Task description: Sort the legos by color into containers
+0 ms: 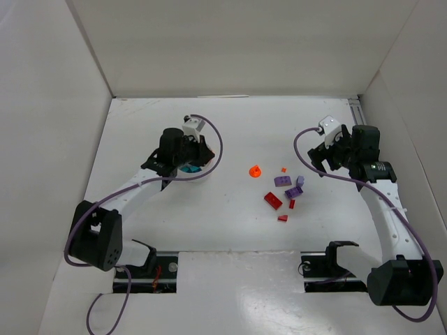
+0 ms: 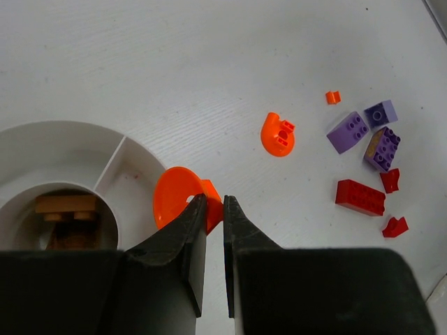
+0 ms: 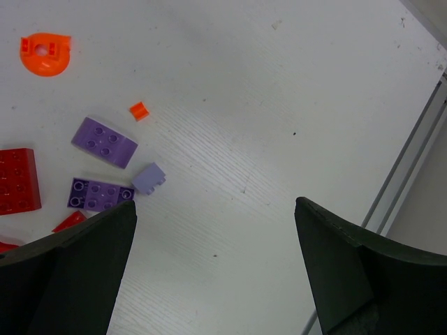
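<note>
My left gripper is shut on a round orange lego, which sits over the right rim of the white divided dish. A brown brick lies in the dish's central hub. From above, the left gripper covers most of the dish, where a teal piece shows. Loose on the table lie an orange ring-shaped piece, a tiny orange brick, three purple bricks and three red ones. My right gripper is open and empty above bare table, right of the purple bricks.
White walls enclose the table on the left, back and right. A metal rail runs along the right edge near the right gripper. The loose pile lies between the two arms.
</note>
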Motion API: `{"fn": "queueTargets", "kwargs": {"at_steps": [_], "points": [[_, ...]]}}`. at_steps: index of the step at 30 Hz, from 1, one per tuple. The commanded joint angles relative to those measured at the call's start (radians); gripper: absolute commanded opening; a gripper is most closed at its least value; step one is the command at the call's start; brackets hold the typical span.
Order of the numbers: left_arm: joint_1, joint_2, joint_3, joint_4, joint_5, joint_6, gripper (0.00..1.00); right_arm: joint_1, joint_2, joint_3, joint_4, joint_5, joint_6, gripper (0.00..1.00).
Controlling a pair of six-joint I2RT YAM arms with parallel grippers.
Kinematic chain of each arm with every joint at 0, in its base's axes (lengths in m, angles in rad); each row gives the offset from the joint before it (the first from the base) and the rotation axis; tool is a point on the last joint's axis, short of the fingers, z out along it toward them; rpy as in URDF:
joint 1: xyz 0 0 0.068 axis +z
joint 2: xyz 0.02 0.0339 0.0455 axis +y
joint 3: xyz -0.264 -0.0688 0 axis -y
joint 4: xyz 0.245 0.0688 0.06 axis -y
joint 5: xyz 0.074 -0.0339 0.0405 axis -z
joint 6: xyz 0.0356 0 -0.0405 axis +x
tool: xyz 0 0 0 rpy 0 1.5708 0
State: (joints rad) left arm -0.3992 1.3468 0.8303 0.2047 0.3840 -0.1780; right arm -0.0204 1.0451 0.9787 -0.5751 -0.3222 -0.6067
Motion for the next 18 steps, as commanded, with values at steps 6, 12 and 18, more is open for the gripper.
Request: {"fn": "queueTargets", "kwargs": {"at_steps": [6, 12, 18], "points": [[0.000, 0.000, -0.022, 0.029, -0.072, -0.025, 0.00, -0.009, 0.007, 0.008, 0.035, -0.029, -0.010, 0.99], [0.000, 0.009, -0.031, 0.032, -0.102, -0.035, 0.00, -0.009, 0.007, 0.008, 0.035, -0.029, -0.019, 0.99], [-0.009, 0.000, -0.031, 0.032, -0.091, -0.035, 0.25, -0.009, 0.007, 0.008, 0.044, -0.049, -0.030, 0.99]]}}
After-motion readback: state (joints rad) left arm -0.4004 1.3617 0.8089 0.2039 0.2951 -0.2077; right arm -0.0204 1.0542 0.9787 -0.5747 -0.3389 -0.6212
